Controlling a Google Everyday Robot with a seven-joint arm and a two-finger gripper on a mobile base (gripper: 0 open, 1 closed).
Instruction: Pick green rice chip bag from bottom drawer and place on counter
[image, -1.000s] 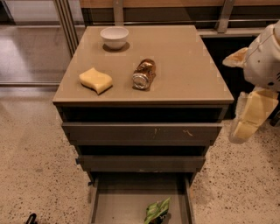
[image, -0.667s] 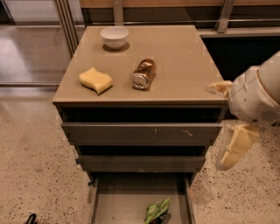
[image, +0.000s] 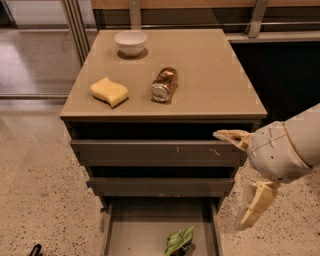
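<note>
Looking down on the counter (image: 210, 75), I see the bottom drawer (image: 135, 235) pulled out beneath it. My gripper (image: 229, 180) hangs at the right end of the upper drawer fronts (image: 150, 150), fingers (image: 256, 202) spread wide with nothing between them. The green rice chip bag (image: 180, 241) lies on the drawer floor, right of centre, at the lower edge of view. Its long axis slants, with the tip pointing up-right toward the drawer's back. On the counter sit a yellow sponge (image: 109, 91), a brown can (image: 164, 85) on its side and a white bowl (image: 130, 42).
</note>
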